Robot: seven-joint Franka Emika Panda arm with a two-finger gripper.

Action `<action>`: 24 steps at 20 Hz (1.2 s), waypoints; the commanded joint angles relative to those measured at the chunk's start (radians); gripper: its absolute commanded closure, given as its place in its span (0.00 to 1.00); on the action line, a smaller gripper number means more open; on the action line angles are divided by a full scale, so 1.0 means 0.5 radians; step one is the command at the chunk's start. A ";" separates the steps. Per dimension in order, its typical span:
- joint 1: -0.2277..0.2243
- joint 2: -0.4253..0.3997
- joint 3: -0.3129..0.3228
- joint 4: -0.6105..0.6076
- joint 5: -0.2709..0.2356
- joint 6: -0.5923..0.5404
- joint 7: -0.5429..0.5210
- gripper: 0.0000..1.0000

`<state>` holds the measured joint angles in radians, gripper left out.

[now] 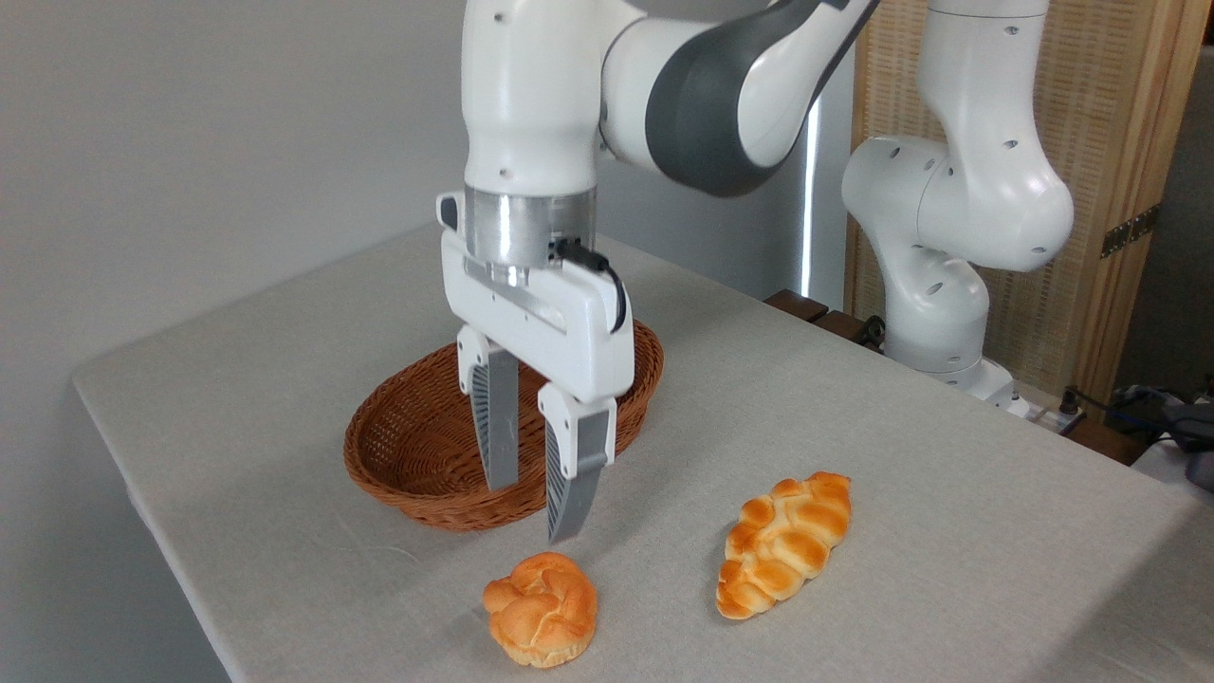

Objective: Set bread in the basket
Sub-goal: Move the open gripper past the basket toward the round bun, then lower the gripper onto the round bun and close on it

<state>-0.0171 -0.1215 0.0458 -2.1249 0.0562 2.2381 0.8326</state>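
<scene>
Bread (pixel 541 608) sits on the table (pixel 901 588) at the near edge, untouched, with the end effector (pixel 534 503) hanging above and just beyond it, empty, its two fingers parted with a clear gap between them. The basket (pixel 398 446) lies farther back and slightly left, empty as far as can be seen, and the fingers show in front of its near rim. A longer braided loaf (pixel 784 543) rests to the right of the bun, well apart from it. The main risk, judged from this pose, is the finger gap: it looks narrower than the bun is wide, so a straight descent could land a fingertip on the glossy crust and press or roll the bun away instead of straddling it. The bun also lies close to the near table edge, so a shove in that direction might push it off. Fingertips are not yet centred over the bun; closing from here would likely catch only its far side and let it squirt out. A low carry toward the basket could knock the bun or fingers against the flared rim and shift the light wicker.
</scene>
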 commanded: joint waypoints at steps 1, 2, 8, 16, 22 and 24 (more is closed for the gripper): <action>-0.009 0.040 0.013 -0.018 0.209 0.046 0.028 0.00; -0.009 0.053 0.013 -0.018 0.231 0.052 0.028 0.00; -0.009 0.157 0.013 -0.021 0.234 0.162 0.028 0.00; -0.012 0.274 0.013 -0.051 0.372 0.276 0.053 0.00; -0.009 0.277 0.013 -0.067 0.458 0.288 0.053 0.06; -0.009 0.277 0.013 -0.067 0.449 0.285 0.053 0.38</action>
<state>-0.0188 0.0267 0.0457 -2.1415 0.2712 2.3537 0.8427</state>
